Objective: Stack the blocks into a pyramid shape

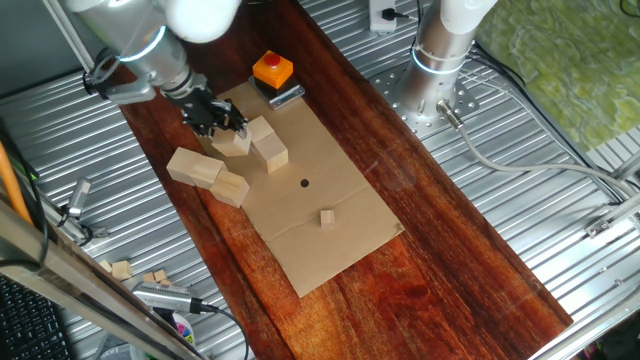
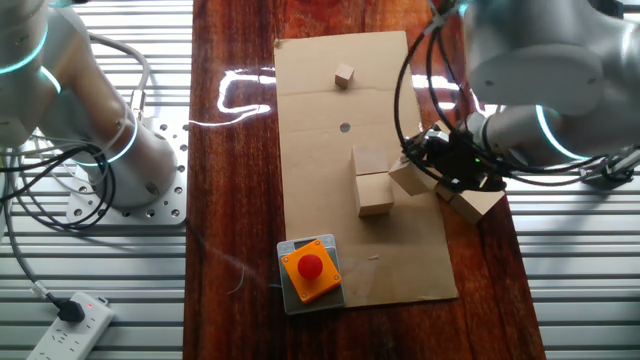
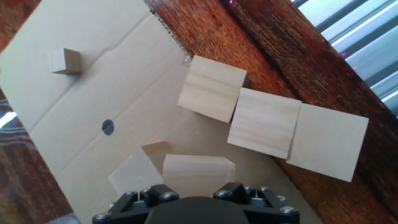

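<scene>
The arm reaches in over the dark wooden bench [image 1: 440, 250], its end effector [image 1: 215, 117] low above a sheet of cardboard [image 1: 320, 190] near the far end. In the hand view a pale block [image 3: 198, 174] sits right at the base of the fingers, and from the fixed views the black fingers seem clamped around it, though I can't quite see the contact, so take that as likely rather than certain. Just beside it stand two more blocks [image 2: 372, 180], touching each other on the cardboard. Off toward the cardboard's edge, three blocks [image 3: 267, 118] lie in a crooked row, face to face, the outermost one resting on the bare wood. A tiny wooden cube [image 1: 327, 217] sits alone farther along the sheet, well apart from the rest, past a small dark hole [image 1: 304, 182]. An orange block with a red button [image 2: 310, 268] rests at the cardboard's end.
</scene>
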